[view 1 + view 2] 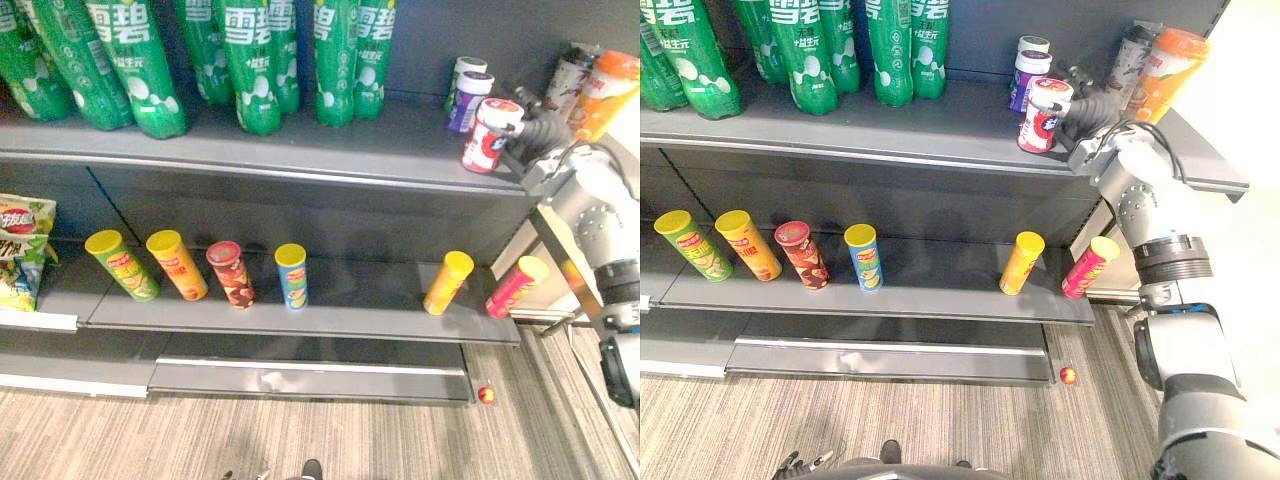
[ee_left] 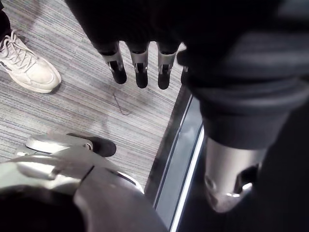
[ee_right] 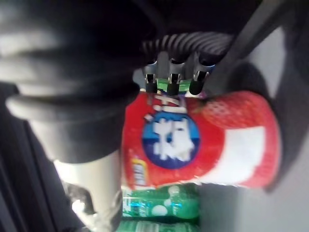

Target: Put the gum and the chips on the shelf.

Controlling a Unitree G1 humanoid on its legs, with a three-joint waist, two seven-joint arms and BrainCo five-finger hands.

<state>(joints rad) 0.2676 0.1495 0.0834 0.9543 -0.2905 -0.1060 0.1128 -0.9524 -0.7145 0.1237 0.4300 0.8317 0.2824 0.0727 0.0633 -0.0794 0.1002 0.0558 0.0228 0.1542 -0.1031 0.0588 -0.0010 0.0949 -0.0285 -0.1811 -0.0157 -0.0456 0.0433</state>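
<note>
Red gum jar at the right end of the upper shelf, with the right hand open at it.

Jar is slightly tilted, white cap up, by the shelf's near edge; fingers are spread beside it and the thumb is on the other side. Can't tell if the base is seated. Just far-left of it are a purple jar and a green one, and an orange bottle is to the right of the hand. Green bottles fill the left part of the same shelf. On the lower shelf are chips: green can, orange can, dark red can and blue can in a row, with yellow can and pink can well apart to the right. Chip bags are at far left. Left hand hangs low over the floor, fingers straight, holding nothing, with a person's white shoe near it.
</note>
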